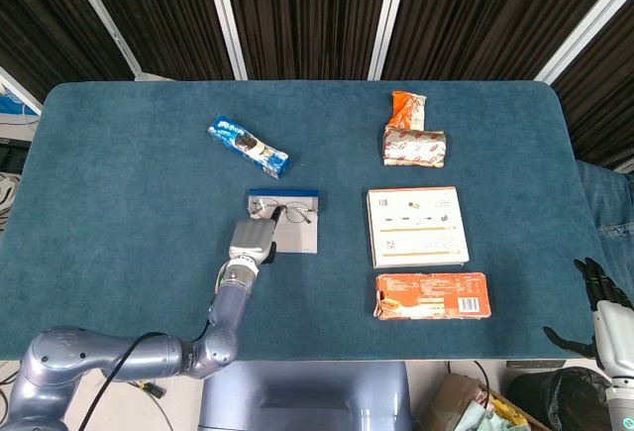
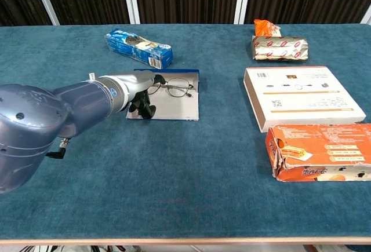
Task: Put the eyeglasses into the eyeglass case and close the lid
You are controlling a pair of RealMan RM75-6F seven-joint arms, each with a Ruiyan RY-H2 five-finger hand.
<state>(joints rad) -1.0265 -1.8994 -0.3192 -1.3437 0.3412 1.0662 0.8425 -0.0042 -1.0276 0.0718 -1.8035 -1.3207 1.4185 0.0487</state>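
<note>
Eyeglasses (image 2: 174, 87) lie w/ long axis left-right along the back of the open eyeglass case (image 2: 174, 106), lenses toward the blue lid edge; case sits mid-table. Left hand has a fingertip at the frame's bridge, can't tell if it pinches the frame or just touches it (dark fingers curl down onto the case). Right hand (image 1: 600, 302) hangs off-table, fingers apart, holding nothing

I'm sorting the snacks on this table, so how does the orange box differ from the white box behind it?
The orange box is brightly printed, and its left end looks torn and crumpled; the white box is plain with small print and looks intact. The white box has the wider top face. Both lie flat on the table's right side.
</note>
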